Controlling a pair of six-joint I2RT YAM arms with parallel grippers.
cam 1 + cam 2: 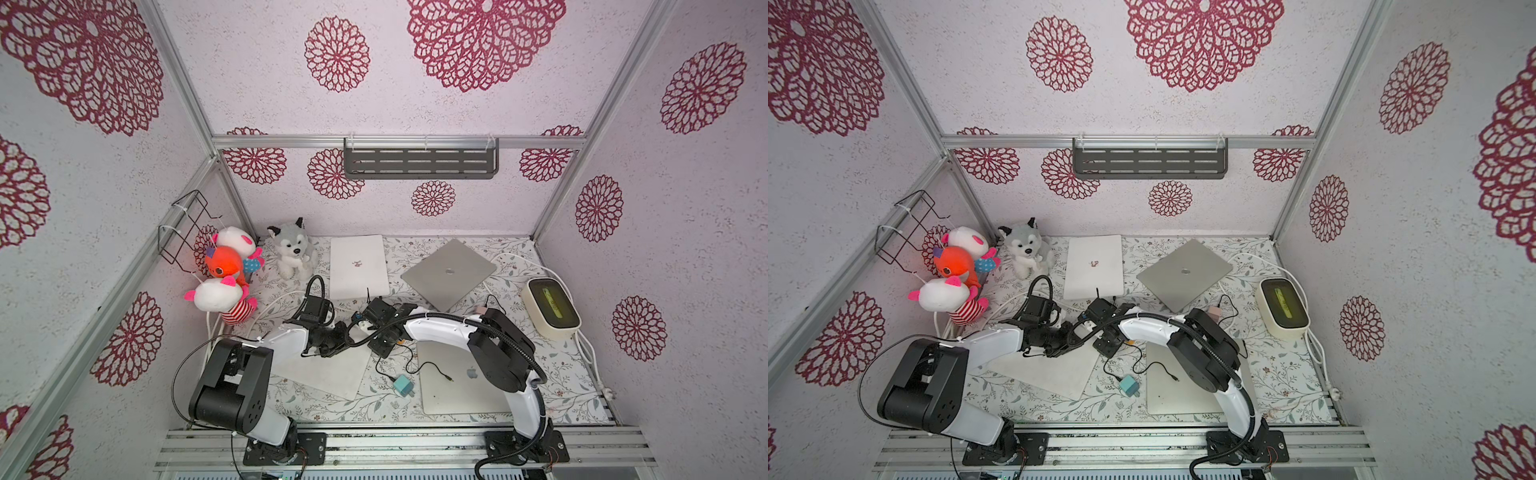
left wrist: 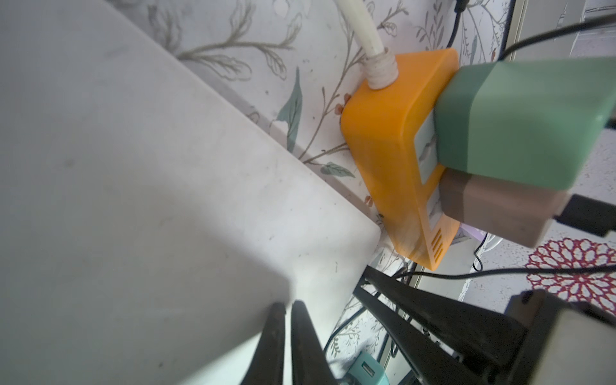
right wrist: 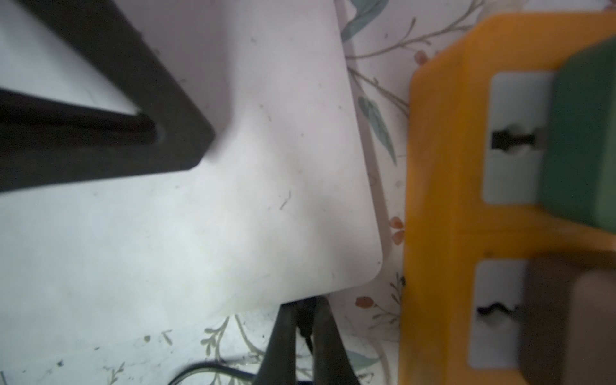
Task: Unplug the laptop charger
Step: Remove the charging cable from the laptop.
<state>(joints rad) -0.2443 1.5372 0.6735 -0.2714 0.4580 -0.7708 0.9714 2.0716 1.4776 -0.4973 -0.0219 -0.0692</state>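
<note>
Over white laptop [image 2: 133,166], left hand [image 2: 288,306] closed empty, right hand [image 3: 305,306] pinching black plug [image 3: 306,326]

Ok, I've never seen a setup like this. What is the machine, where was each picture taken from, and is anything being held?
The machine is two robot arms mounted on rails at the table's front: the left arm and the right arm, each ending in a two-fingered gripper. Two pictures look down from two overhead cameras; the other two come from cameras on the wrists. On the flowered table lie four closed laptops, some plush toys, a cream box and a small teal charger. The wrist views show an orange power strip with a green plug and a brown plug in it. The left gripper is shut, its tips over the white laptop. The right gripper is shut on a small black plug at that laptop's corner.
</note>
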